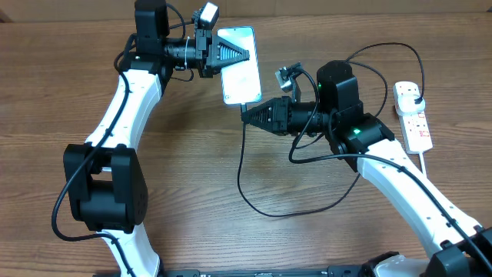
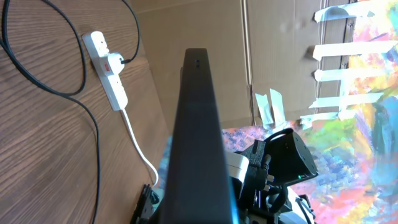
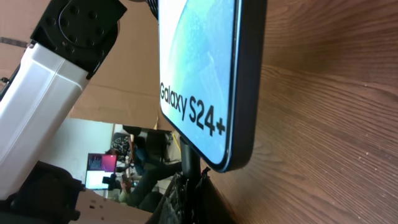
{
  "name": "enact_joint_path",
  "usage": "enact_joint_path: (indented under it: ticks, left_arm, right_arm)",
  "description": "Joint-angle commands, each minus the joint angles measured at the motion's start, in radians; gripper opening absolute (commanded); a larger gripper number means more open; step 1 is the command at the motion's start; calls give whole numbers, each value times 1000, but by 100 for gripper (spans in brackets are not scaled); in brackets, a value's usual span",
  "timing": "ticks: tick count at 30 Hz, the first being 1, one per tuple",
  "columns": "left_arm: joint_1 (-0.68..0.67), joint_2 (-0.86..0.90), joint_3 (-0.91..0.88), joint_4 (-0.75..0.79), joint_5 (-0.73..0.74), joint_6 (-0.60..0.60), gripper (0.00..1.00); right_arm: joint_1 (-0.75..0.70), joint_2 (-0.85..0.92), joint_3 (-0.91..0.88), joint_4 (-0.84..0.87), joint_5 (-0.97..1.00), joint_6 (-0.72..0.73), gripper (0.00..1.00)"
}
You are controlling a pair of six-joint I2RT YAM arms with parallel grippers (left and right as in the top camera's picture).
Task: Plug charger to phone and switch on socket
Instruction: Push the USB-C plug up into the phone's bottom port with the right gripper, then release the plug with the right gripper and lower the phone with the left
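The charger (image 1: 239,161), pinched by your right gripper (image 1: 247,112), sits at the bottom edge of the phone (image 1: 241,80) that your left gripper (image 1: 244,52) pinches; plugging probably needs a straight push.

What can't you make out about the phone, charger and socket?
Whether the charger tip is in the phone: overhead, right gripper covers it.
Switch position on the socket: too small, overhead and left wrist.
Fingers of the left gripper: left wrist view, phone hides them.

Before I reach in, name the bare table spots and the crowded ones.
Bare wood lies left of the left arm and at the front edge below the charger loop. Crowded: around the phone and by the socket.
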Motion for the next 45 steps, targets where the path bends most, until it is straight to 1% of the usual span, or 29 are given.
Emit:
enact_joint_path:
  ticks: [1,15,25,32,37,40,43,45]
  left_arm:
    - [-21,-11,5,-2,89,-2,4]
    - [-24,-11,5,-2,104,5,4]
    - [-28,-11,5,-2,104,6,4]
    - [-26,-11,5,-3,95,4,4]
    - [-21,-11,5,-3,89,5,4]
    - [-13,-11,5,-3,88,5,4]
    - [0,-11,5,-3,88,10,4]
    - [8,-11,5,-3,89,36,4]
  right_arm:
    - [-8,8,3,54,40,8,4]
    - [-70,8,3,133,21,42,4]
    - [-74,8,3,134,21,41,4]
    - [-73,8,3,111,20,48,5]
    - [-73,8,3,33,20,42,6]
    - [-73,8,3,7,5,8,11]
    - [-73,8,3,-7,-11,-6,23]
    - [-74,8,3,-20,-18,-13,29]
